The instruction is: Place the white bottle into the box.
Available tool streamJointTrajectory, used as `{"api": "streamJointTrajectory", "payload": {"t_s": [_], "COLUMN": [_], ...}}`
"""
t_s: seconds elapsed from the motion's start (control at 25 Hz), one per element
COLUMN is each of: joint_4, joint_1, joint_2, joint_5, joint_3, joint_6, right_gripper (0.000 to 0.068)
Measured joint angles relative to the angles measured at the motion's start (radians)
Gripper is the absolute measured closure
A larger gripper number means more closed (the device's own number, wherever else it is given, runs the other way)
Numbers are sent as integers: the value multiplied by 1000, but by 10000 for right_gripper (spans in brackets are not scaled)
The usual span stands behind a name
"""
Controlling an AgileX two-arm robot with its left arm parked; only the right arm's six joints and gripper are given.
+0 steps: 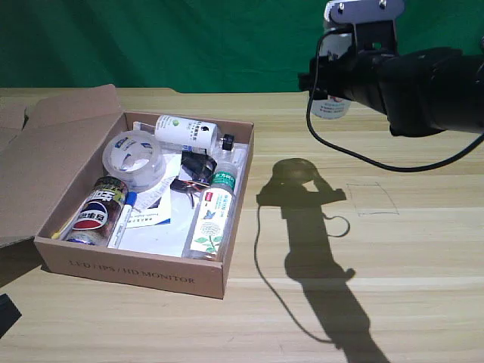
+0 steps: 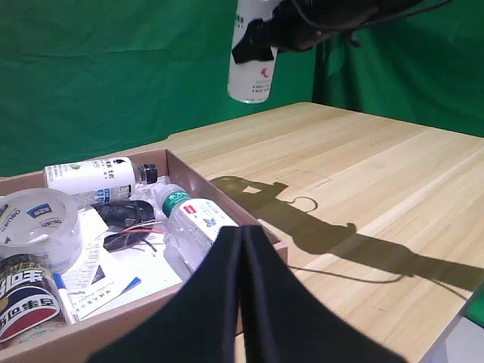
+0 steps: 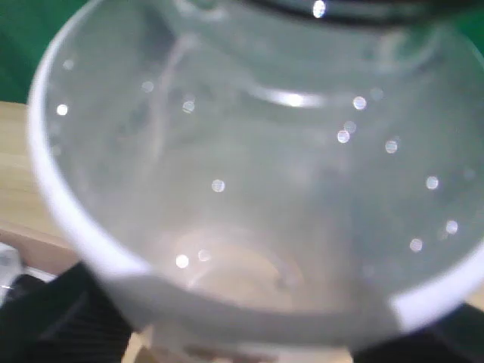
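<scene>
Right gripper (image 2: 261,41) pinches the tall white cylindrical bottle (image 2: 250,72) aloft, well clear of the shallow brown cardboard box's (image 1: 136,271) rim.

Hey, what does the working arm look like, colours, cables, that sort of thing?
In the exterior view the right arm is black and bulky, wrapped in a dark, cloth-like cover. A white plate with small bolts sits on top near the wrist, and a thin black cable loops down from it and back to the arm. No markings are visible.

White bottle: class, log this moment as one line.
right gripper | shut on white bottle | held above table | box not reached
</scene>
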Motion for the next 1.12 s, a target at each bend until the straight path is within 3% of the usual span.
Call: {"api": "streamJointTrajectory", "payload": {"t_s": [0.16, 0.36, 0.68, 0.92, 1.04, 1.12], "joint_4": [164, 267, 285, 300, 300, 300], "joint_1": [91, 196, 334, 340, 340, 340], "joint_2": [-114, -142, -69, -13, -11, -11], "joint_5": [58, 185, 360, 460, 451, 448], "joint_3": [0, 0, 0, 0, 0, 0], "joint_6": [-167, -217, -220, -220, -221, -231], "right_gripper": [146, 146, 146, 146, 38, 9]}}
